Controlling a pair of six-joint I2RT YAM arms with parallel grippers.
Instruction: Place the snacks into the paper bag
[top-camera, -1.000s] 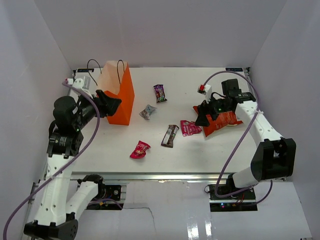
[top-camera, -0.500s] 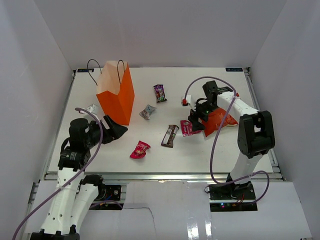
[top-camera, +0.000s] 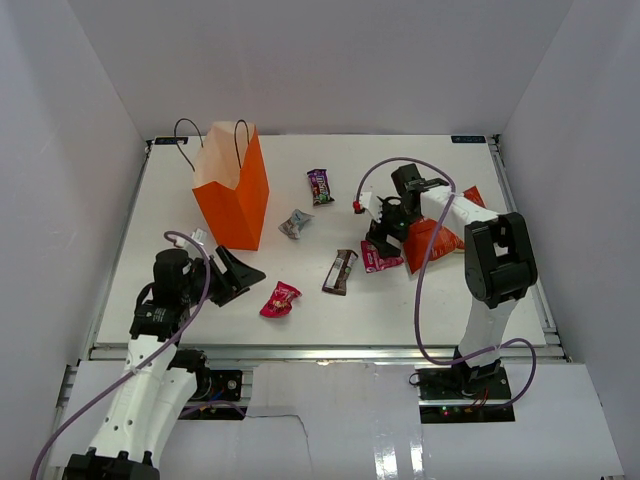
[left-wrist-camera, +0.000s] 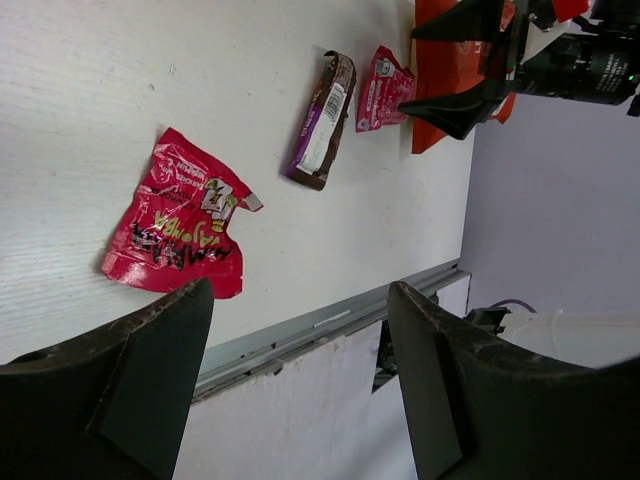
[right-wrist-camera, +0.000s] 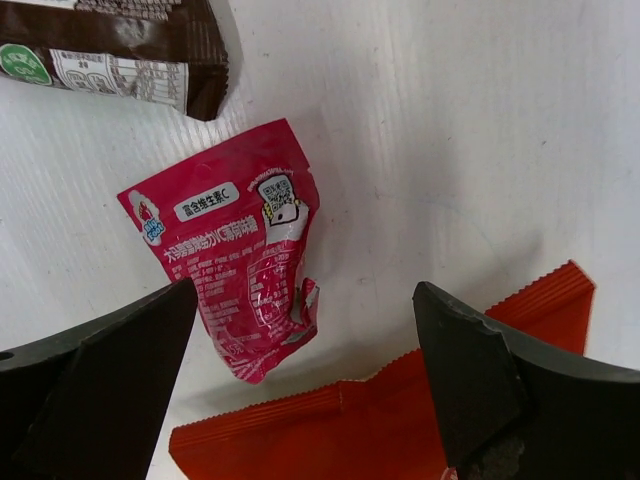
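I see a matt, faintly grained worktop (left-wrist-camera: 120, 80), glossy crinkled pink wrapper (right-wrist-camera: 235, 290), matt orange paper bag (top-camera: 245, 205), matt black plastic jaws.

Bare table (top-camera: 385, 310) at front right; brown bar (top-camera: 341, 271) near pink packet (top-camera: 378, 257).

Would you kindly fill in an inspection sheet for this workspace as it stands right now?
Surface: white table, no spills seen.
Job's things: paper bag upright at far left, mouth open. On the table outside it: chip bag, two pink packets, brown bar, purple candy, silver candy. Yellow one not seen.
Clutter: nothing seen.
Grippers: left gripper open, empty, near the front pink packet. Right gripper open, empty, over the pink packet beside the chip bag.
Cables: a purple cable loops along each arm.
Surroundings: plain white walls on three sides.
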